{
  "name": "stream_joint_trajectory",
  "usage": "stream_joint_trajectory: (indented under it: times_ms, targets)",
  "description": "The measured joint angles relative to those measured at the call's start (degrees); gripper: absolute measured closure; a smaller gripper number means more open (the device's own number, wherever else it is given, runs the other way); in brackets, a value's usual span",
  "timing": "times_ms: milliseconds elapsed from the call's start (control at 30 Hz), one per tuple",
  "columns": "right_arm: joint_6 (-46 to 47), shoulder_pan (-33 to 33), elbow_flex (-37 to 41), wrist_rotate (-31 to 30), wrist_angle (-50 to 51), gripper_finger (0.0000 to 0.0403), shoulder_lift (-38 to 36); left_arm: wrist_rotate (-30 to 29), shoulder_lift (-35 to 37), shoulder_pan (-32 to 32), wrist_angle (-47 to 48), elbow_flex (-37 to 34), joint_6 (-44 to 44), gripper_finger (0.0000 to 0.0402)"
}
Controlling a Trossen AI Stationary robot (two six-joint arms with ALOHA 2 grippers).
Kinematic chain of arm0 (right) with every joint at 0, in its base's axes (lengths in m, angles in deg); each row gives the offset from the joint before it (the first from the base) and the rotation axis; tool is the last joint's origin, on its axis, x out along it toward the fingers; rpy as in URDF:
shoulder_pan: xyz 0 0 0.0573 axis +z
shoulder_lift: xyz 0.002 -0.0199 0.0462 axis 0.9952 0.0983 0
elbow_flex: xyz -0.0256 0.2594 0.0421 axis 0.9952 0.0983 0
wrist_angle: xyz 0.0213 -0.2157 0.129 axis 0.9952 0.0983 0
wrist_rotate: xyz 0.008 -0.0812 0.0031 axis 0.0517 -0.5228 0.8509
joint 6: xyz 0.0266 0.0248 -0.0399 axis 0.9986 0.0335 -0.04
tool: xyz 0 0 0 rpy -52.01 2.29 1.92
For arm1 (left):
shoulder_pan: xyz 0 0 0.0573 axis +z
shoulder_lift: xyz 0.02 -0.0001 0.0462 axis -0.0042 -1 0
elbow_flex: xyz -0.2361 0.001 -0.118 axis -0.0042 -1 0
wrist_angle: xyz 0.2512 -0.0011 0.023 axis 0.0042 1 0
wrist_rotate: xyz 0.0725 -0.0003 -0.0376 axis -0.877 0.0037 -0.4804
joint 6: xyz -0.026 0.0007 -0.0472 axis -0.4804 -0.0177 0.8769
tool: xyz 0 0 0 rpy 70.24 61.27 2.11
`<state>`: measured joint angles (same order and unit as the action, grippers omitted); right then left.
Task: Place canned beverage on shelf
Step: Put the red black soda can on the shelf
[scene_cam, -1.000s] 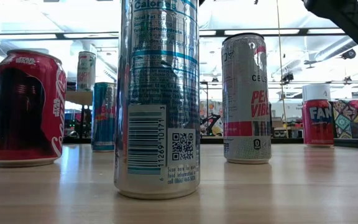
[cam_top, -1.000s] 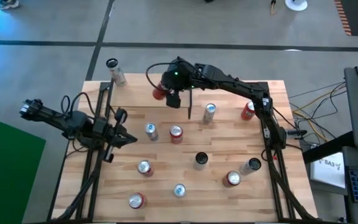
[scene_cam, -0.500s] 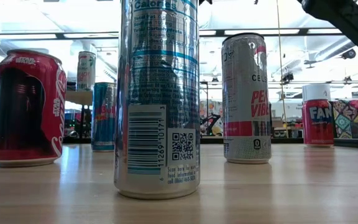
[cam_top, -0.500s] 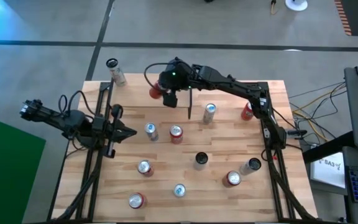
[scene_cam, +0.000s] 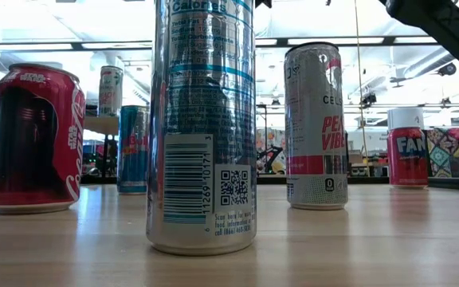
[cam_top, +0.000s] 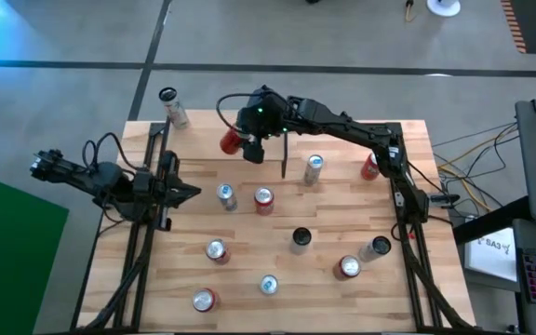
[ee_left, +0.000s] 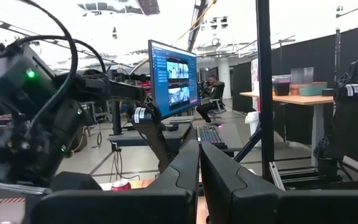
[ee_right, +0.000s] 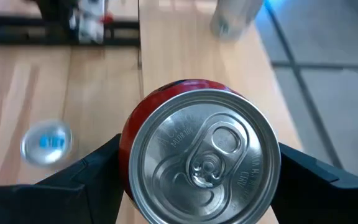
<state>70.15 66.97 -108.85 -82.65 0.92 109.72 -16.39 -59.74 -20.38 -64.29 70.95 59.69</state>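
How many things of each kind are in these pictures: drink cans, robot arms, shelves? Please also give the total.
Drink cans: 12, counting the red can in the right claw
Robot arms: 2
Shelf: 1
Total: 15

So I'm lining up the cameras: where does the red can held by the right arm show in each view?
High view: red aluminium can, far-left of table centre, in the right gripper.
Low view: not identifiable.
Left wrist view: not seen.
Right wrist view: centre, top facing camera.
Shared landmark: the silver can beyond it.
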Motion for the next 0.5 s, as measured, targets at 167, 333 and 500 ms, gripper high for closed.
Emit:
stream_joint_trajectory:
  times_ms: [167, 333, 500]
  targets:
    - [0.01, -0.09, 0.0, -0.4, 4.82, 0.0109, -0.44, -0.02, 0.94, 0.0, 1.59, 0.0, 0.0, 0.0402]
    - [-0.63, -0.12, 0.0, -1.97, 8.08, 0.0109, -0.7, -0.02, 1.3, 0.0, 1.97, 0.0, 0.0, 0.0402]
    - [-1.1, -0.2, 0.02, -2.34, 9.25, 0.0109, -0.68, -0.04, 1.3, 0.0, 2.22, 0.0, -0.08, 0.0402]
